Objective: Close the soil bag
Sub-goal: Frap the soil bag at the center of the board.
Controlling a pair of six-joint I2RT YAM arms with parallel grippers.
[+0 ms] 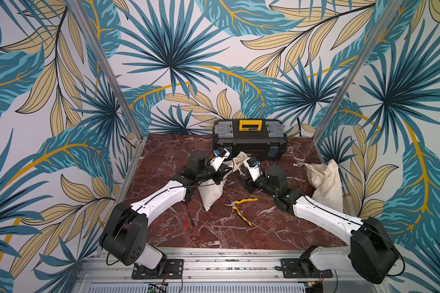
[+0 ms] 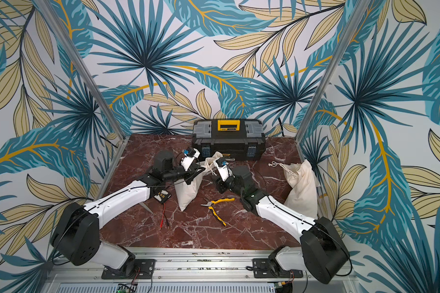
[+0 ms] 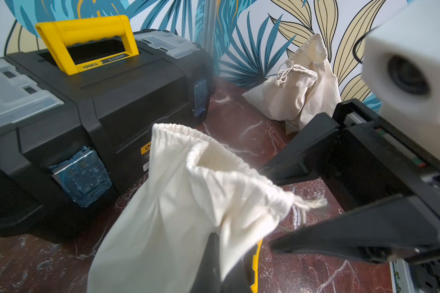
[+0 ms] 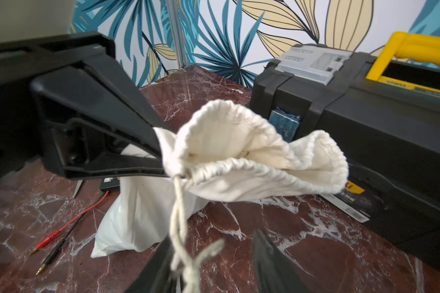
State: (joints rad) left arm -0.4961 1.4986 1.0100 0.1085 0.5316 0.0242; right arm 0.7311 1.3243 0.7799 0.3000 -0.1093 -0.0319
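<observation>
Soil bag [image 4: 239,152], soft cream cotton, slumps at the middle of the red marble table [image 1: 214,233], just past yellow pliers [image 1: 241,201]. I judge it limp at the neck, heavy below. My right gripper [image 3: 268,208] is spread around the twisted cord [image 4: 178,215], the place to grip and pull. My left gripper [image 4: 160,162] is pressed together, pinching the gathered hem beside the gaping mouth. Behind stands a hard black toolbox [image 4: 366,114]; farther off, more cloth sacks [image 3: 287,96] lean by the wall [image 1: 214,63].
</observation>
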